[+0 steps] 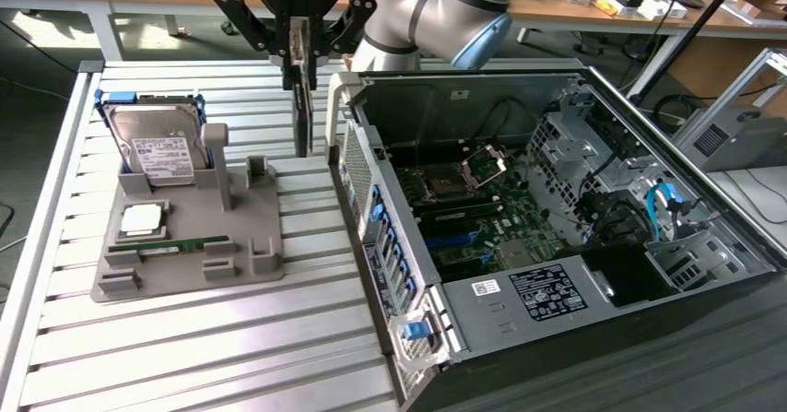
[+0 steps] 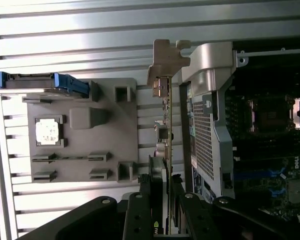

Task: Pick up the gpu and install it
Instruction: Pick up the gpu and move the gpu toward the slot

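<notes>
While the gpu point(image 1: 300, 122) is held upright by the gripper point(image 1: 300, 62), shut tight on its top edge, it should be kept straight and clear of the case wall point(image 1: 365, 200).

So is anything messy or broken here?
Nothing looks broken or spilled. The gpu hangs upright in the end effector, beside the open computer case, not yet in a slot. The hard drive stands neatly in the gray holder.
</notes>
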`<state>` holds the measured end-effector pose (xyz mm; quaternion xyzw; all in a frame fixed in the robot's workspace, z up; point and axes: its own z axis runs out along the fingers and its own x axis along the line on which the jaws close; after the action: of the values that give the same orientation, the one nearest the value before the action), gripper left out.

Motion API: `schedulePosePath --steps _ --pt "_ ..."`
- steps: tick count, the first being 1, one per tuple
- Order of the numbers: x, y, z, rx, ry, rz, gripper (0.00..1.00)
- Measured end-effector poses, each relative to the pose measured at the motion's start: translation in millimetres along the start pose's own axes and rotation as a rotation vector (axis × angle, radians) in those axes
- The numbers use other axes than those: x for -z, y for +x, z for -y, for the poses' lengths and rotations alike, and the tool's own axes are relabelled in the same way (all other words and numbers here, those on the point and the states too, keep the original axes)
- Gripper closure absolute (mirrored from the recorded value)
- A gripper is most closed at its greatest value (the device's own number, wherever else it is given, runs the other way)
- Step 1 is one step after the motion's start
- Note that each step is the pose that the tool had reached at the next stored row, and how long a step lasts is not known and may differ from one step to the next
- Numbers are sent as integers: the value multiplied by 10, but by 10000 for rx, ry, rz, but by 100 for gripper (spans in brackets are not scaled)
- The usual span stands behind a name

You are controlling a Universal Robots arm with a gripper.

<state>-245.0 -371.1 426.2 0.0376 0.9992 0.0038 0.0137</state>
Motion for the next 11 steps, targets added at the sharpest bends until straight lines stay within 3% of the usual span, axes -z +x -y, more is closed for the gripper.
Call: schedulePosePath --steps 11 --pt "-1 -33 -2 2 52 4 73"
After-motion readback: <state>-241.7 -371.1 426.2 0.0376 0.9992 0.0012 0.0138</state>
